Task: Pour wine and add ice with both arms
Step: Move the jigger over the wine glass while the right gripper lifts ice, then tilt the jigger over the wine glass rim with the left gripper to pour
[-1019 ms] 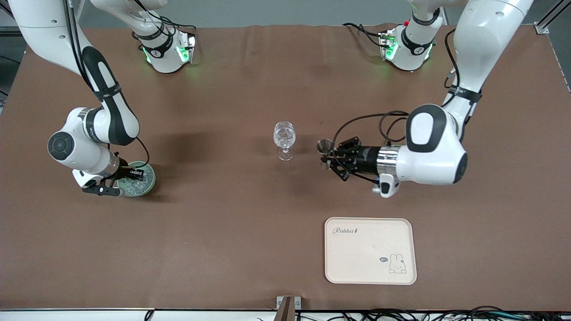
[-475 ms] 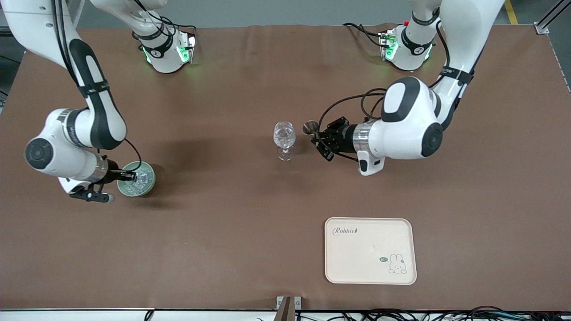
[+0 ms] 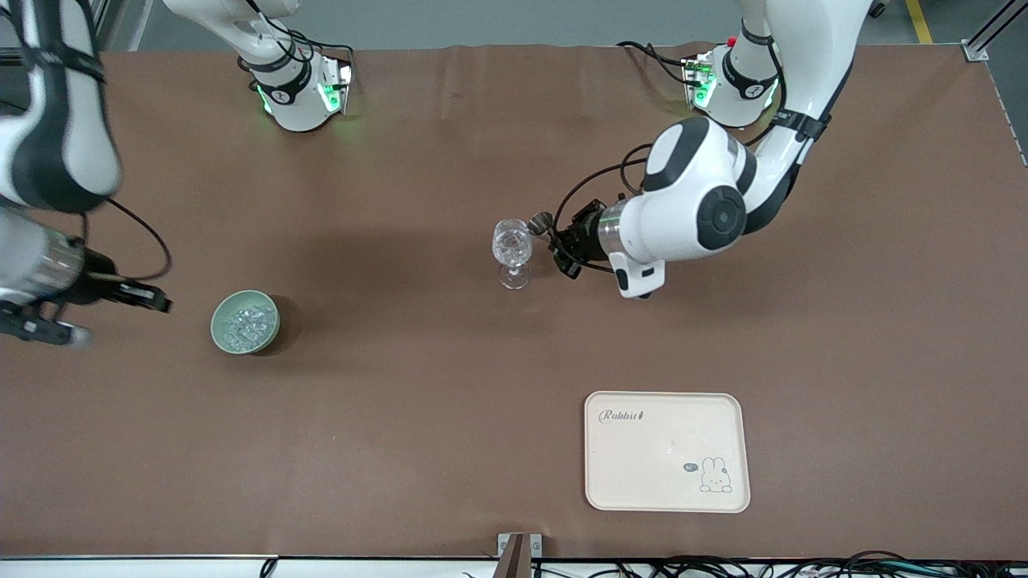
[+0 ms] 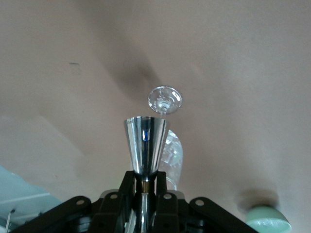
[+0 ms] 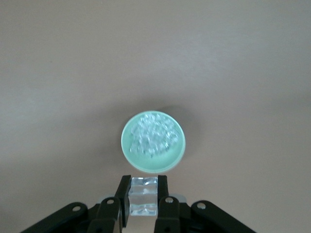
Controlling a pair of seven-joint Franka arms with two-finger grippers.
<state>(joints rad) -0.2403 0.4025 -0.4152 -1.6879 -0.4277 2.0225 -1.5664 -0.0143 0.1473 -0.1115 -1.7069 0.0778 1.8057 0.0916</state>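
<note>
A clear stemmed wine glass (image 3: pixel 512 250) stands at the table's middle. My left gripper (image 3: pixel 556 236) is beside it, shut on the stem of a shiny metal measuring cup (image 3: pixel 538 221) that is tipped with its mouth at the glass rim. The left wrist view shows the cup (image 4: pixel 145 141) between the gripper's (image 4: pixel 144 183) fingers, with the glass (image 4: pixel 165 100) just past it. A green bowl (image 3: pixel 245 321) holds several ice chunks (image 3: pixel 244 324). My right gripper (image 3: pixel 154 302) is up in the air beside the bowl, toward the right arm's end. It (image 5: pixel 144 193) is shut on a clear ice cube (image 5: pixel 144 196).
A beige tray (image 3: pixel 642 466) with a rabbit drawing lies nearer to the front camera than the glass, toward the left arm's end. The green bowl (image 5: pixel 127 141) lies below the right gripper's view. Brown cloth covers the table.
My right gripper has risen out of the bowl with an ice cube and drawn away toward the right arm's end. My left gripper has carried the metal cup up to the glass rim.
</note>
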